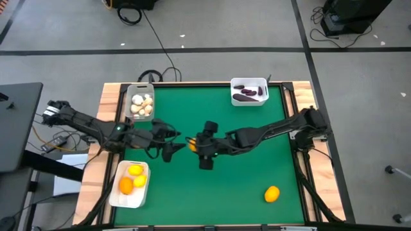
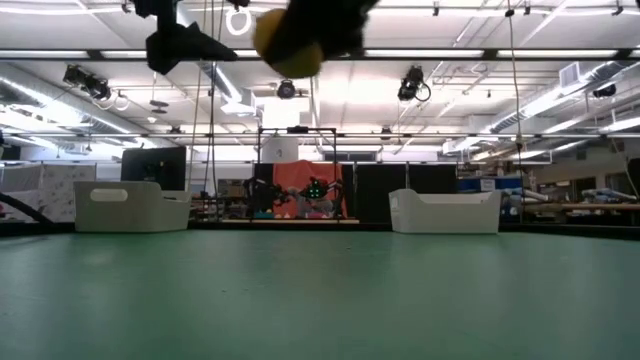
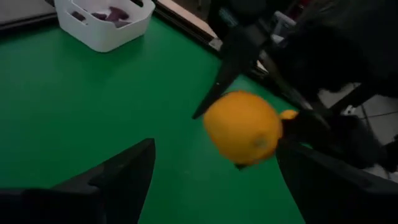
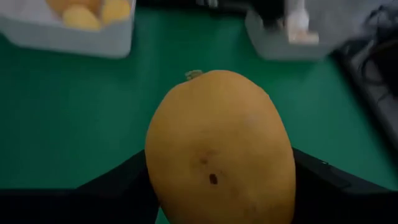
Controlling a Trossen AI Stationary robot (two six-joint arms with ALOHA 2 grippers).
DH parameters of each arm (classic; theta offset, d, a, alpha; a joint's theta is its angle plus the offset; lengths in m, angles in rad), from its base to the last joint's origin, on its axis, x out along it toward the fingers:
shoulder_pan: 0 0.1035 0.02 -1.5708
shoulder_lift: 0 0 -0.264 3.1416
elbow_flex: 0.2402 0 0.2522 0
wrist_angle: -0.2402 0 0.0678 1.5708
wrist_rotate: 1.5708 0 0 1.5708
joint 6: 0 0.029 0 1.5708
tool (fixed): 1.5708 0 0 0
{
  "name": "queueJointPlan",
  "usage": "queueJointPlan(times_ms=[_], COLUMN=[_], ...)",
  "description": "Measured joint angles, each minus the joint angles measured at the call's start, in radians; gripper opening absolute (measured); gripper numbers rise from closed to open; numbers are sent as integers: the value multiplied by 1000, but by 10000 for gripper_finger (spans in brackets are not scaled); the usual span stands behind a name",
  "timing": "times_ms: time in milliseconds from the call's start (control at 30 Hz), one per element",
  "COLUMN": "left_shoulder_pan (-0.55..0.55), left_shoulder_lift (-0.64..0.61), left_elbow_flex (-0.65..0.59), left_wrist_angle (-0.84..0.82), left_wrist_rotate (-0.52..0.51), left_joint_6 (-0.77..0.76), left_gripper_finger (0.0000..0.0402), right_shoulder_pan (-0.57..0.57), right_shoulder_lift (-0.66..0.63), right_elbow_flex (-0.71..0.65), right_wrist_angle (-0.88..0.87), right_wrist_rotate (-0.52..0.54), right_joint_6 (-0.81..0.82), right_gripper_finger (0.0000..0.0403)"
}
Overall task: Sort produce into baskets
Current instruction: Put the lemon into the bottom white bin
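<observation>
My right gripper point(image 1: 194, 145) is shut on a yellow-orange citrus fruit point(image 4: 221, 149) held high over the middle of the green table. The fruit also shows in the high view point(image 1: 191, 145), the low view point(image 2: 290, 45) and the left wrist view point(image 3: 242, 127). My left gripper point(image 1: 171, 146) is open and empty just to the fruit's left, and its fingers point(image 3: 124, 180) point at the fruit without touching it. One more orange fruit point(image 1: 271, 193) lies on the table at the near right. My right gripper pinches the fruit's two opposite sides point(image 4: 155, 168) between its two fingers. The fingers come slanting down from the table's right side. The fruit is lifted clear of the table, with its stem end point(image 4: 194, 74) pointing away from the gripper.
A greyish bin point(image 1: 140, 90) with off-white bulbs stands at the far left. A white bin point(image 1: 249, 84) with dark purple pieces stands at the far right. A white bin point(image 1: 122, 200) with citrus fruits stands at the near left. Wooden rails point(image 1: 109, 96) edge the table.
</observation>
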Motion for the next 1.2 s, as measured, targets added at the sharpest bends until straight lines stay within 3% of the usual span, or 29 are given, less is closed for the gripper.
queueJointPlan(times_ms=[267,633,767,967,1067,1200], left_shoulder_pan=[52,86,86,112,125,137], left_shoulder_lift=[16,88,99,99,78,12], left_elbow_flex=[-1,1,1,1,2,47], left_wrist_angle=[70,57,98,108,46,-275], left_wrist_rotate=[147,151,151,154,164,173], left_joint_6=[3,-6,7,8,8,9], left_gripper_finger=[340,337,307,229,225,228], right_shoulder_pan=[-26,-36,-34,-36,-38,-42], right_shoulder_lift=[127,115,113,110,106,66], right_elbow_flex=[184,203,203,203,205,205], right_wrist_angle=[-31,-36,-54,-73,-114,-297], right_wrist_rotate=[-4,-3,-3,0,-18,-140], right_joint_6=[-57,-108,-90,-56,69,283], right_gripper_finger=[275,277,277,281,297,321])
